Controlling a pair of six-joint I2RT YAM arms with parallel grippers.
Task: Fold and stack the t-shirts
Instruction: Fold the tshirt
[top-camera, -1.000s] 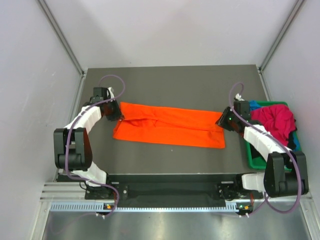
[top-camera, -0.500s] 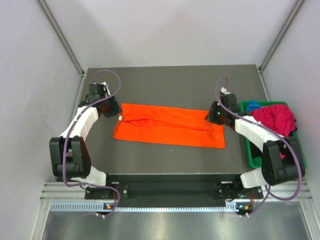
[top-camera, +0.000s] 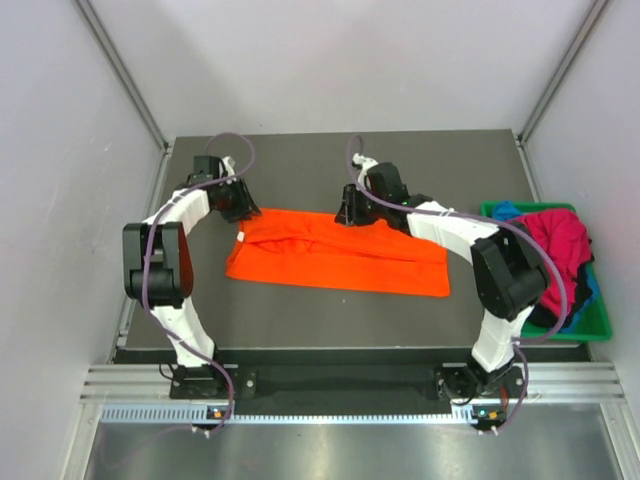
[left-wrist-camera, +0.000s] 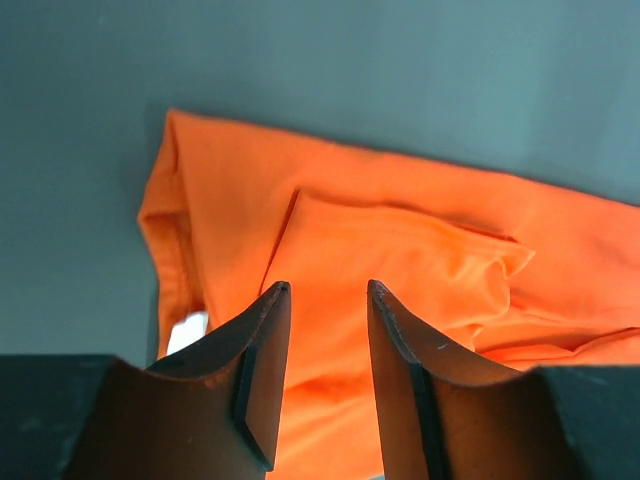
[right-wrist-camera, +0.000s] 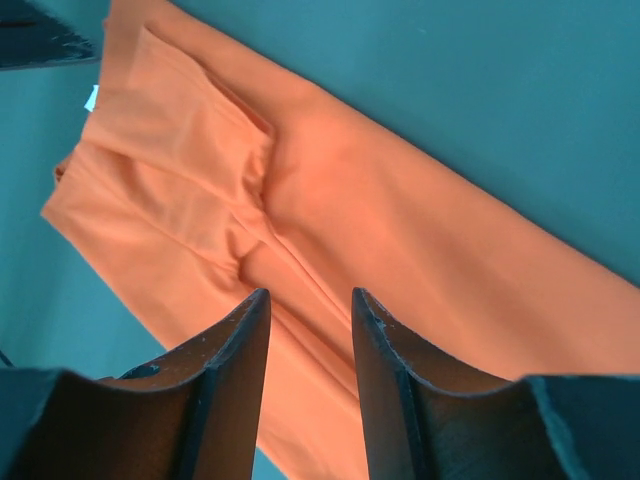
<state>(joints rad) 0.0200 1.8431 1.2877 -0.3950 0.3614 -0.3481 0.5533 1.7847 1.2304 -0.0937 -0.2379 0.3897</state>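
Your orange t-shirt (top-camera: 335, 262) lies flat mid-worktop (top-camera: 330, 160), folded into a long narrow band running left to right. The magenta t-shirt (top-camera: 555, 240) and blue t-shirt (top-camera: 510, 210) sit bunched in the green bin (top-camera: 585, 328) at the right edge, and only the top view shows those. Your left pincer (left-wrist-camera: 325, 290) is at the band's far-left corner and your right pincer (right-wrist-camera: 308, 297) is over its far edge near the middle. Both are spread with nothing between the fingers and orange cloth below. The wrist views give you what the top view blurs: a sleeve flap (left-wrist-camera: 400, 250) folded onto the body, creases, and a small white label (left-wrist-camera: 187, 330) at the left end.
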